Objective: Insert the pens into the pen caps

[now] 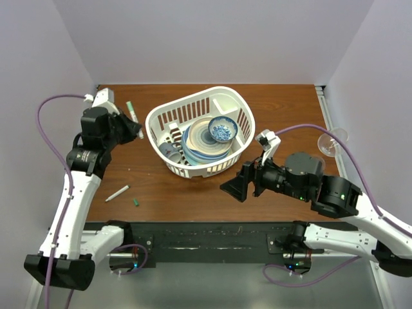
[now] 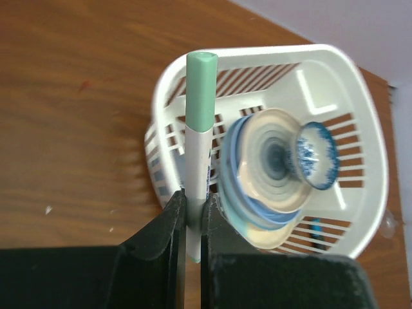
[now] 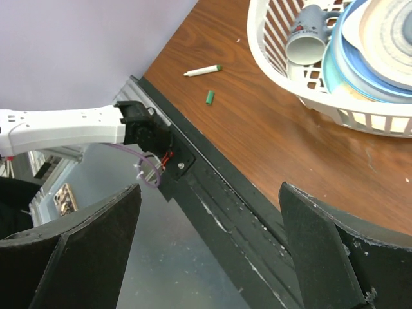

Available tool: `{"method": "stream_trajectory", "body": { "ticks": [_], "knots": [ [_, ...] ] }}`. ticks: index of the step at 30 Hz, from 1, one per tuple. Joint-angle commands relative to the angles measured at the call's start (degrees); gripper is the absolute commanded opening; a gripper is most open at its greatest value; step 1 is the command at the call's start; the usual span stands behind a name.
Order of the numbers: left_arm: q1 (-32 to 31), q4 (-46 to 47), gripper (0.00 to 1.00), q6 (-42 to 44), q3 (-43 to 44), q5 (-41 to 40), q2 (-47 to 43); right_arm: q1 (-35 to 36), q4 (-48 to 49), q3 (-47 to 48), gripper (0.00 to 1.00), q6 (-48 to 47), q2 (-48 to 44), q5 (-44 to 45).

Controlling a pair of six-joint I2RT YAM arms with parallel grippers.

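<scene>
My left gripper (image 1: 136, 131) is shut on a white pen (image 2: 197, 161) near its lower end. The pen stands up from the fingers and a long pale green cap (image 2: 201, 90) sits on its far end. In the top view this pen (image 1: 133, 114) points toward the back of the table, left of the white basket (image 1: 154, 116). A second white pen (image 1: 117, 193) with a green tip lies on the wood near the front left, and a small loose green cap (image 1: 136, 201) lies just right of it. Both show in the right wrist view, the pen (image 3: 203, 70) and the cap (image 3: 209, 97). My right gripper (image 1: 239, 185) stands open and empty over the table's front edge.
The basket (image 2: 360, 84) holds stacked plates (image 1: 203, 141), a blue patterned bowl (image 1: 223, 131) and a mug (image 3: 306, 38). A clear wine glass (image 1: 331, 143) lies at the table's right edge. The black mounting rail (image 3: 212, 187) runs along the front edge below my right gripper (image 3: 211, 193).
</scene>
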Motion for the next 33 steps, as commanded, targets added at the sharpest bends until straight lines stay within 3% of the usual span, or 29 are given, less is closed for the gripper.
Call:
{"method": "stream_trajectory", "body": {
  "ticks": [1, 11, 16, 20, 21, 23, 24, 28, 33],
  "knots": [
    [5.52, -4.12, 0.00, -5.00, -6.30, -3.38, -0.64, -0.03, -2.09, -0.61, 0.93, -1.72, -2.97, 2.41],
    [6.76, 3.00, 0.00, -12.74, -26.34, 1.54, -1.51, 0.06, -1.92, -4.21, 0.93, -0.58, -5.88, 2.58],
    [6.41, 0.98, 0.00, -6.80, -21.98, 0.93, -5.80, 0.06, -3.23, -3.60, 0.92, -0.67, -5.97, 4.07],
    [4.84, 5.01, 0.00, -1.93, -14.24, 13.91, -10.56, -0.03, 0.70, 0.16, 0.86, -2.68, -2.02, 2.67],
    [4.13, 8.07, 0.00, -2.19, -14.06, 20.64, -10.83, -0.03, 1.85, 1.31, 0.80, -3.38, 0.51, 1.88],
    [0.90, 12.82, 0.00, -6.13, -16.32, 26.22, -12.49, -0.03, 5.97, 4.29, 0.75, -3.74, 3.69, 1.44],
    [-0.78, 20.41, 0.00, -8.24, -17.91, 30.68, -13.28, 0.06, 7.65, 5.01, 0.68, -3.48, 5.01, 1.44],
    [-10.01, 34.88, 0.00, -15.28, -23.10, 34.41, -14.35, 0.06, 17.06, 7.47, 0.64, -2.51, 14.13, 0.91],
    [-14.77, 40.35, 0.00, -17.31, -24.25, 37.93, -13.55, 0.06, 26.02, 10.55, 0.61, -1.37, 21.36, -0.06]
  ]
}}
